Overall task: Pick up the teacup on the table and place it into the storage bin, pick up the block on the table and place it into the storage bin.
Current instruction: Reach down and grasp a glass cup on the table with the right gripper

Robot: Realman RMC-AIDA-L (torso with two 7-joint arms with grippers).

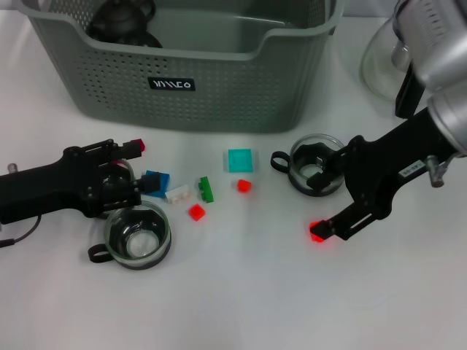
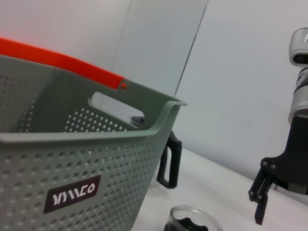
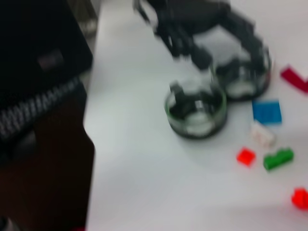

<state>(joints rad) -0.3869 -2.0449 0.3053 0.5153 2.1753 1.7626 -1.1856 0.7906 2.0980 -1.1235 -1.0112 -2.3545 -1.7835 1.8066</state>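
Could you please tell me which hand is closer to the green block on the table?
Left. The left hand sits just left of the green block, past the blue and white blocks; the right hand is farther off to its right.

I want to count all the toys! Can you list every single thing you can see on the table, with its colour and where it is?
storage bin: 1, grey-green, far side of the table, something dark inside
glass teacups: 3, clear with black handles; two near the left gripper, one near the right gripper
red blocks: 4; two in the middle, one at the left gripper's tip, one at the right gripper's tip
green block: 1, middle
white block: 1, beside the green one
blue block: 1, by the left gripper
teal square block: 1, before the bin
clear glass vessel: 1, right of the bin
left gripper: black, left of the blocks
right gripper: black, open, by the right teacup
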